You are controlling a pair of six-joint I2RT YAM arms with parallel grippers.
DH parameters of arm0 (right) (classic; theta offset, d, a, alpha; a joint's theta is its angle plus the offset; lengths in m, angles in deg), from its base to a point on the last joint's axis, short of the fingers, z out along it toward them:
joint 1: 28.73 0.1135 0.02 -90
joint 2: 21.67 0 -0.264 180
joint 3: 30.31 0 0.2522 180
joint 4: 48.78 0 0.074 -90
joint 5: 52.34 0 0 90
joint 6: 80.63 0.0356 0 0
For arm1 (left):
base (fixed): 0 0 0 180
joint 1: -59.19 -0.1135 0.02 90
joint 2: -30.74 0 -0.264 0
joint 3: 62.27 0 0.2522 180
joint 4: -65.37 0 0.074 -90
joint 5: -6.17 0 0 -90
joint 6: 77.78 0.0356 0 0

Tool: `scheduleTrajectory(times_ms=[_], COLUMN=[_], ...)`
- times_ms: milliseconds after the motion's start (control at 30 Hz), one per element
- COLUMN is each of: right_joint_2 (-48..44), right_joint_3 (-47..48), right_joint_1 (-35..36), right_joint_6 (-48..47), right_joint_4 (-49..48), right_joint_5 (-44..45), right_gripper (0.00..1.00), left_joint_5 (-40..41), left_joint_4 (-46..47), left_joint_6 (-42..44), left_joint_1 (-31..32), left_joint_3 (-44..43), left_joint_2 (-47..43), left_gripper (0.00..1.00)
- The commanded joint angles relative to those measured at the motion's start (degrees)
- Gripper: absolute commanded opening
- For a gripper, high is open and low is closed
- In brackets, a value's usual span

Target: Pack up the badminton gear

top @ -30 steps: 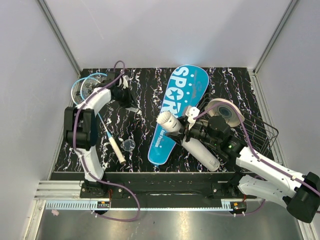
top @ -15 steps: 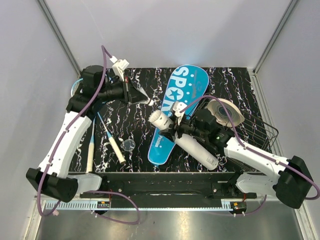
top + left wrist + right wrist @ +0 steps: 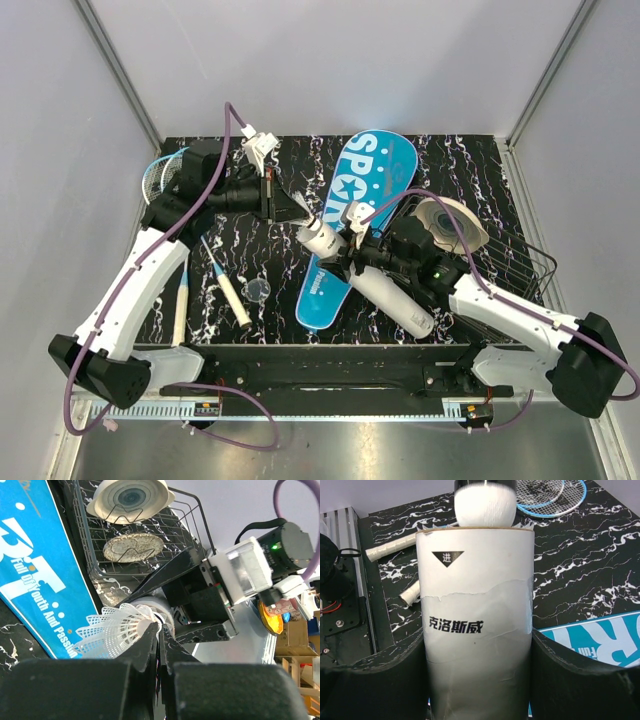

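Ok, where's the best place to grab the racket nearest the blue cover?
The white handle, from straight above, closing across its width. It lies flat and uncovered, and is the thickest part; the shaft is thin and the strung head looks too wide.

The left arm (image 3: 135, 285) extends from left of the white tube (image 3: 400, 305), with the left gripper (image 3: 298, 208) pinched on a shuttlecock (image 3: 115, 630) at the tube's open end. The right gripper (image 3: 355, 262) clasps the tube's upper part, jaws wide.
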State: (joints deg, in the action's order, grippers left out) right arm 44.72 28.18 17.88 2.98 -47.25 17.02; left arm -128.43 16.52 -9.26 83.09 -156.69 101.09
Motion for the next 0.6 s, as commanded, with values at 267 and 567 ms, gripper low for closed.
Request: scheduleTrajectory(times_ms=[267, 567], right_joint_2=[-2.6, -3.2], right_joint_3=[0.0, -0.1], right_joint_1=[0.3, 0.4], right_joint_6=[-0.7, -0.3], right_joint_4=[-5.8, -5.9], right_joint_5=[-0.6, -0.8], right_gripper=[0.26, 0.26], left_joint_5=[-1.0, -5.3], left_joint_4=[-2.1, 4.8], left_joint_6=[1.3, -0.3], left_joint_1=[1.1, 6.4], left_joint_3=[0.1, 4.2], left_joint_2=[-0.5, -0.4], left_gripper=[0.0, 0.23])
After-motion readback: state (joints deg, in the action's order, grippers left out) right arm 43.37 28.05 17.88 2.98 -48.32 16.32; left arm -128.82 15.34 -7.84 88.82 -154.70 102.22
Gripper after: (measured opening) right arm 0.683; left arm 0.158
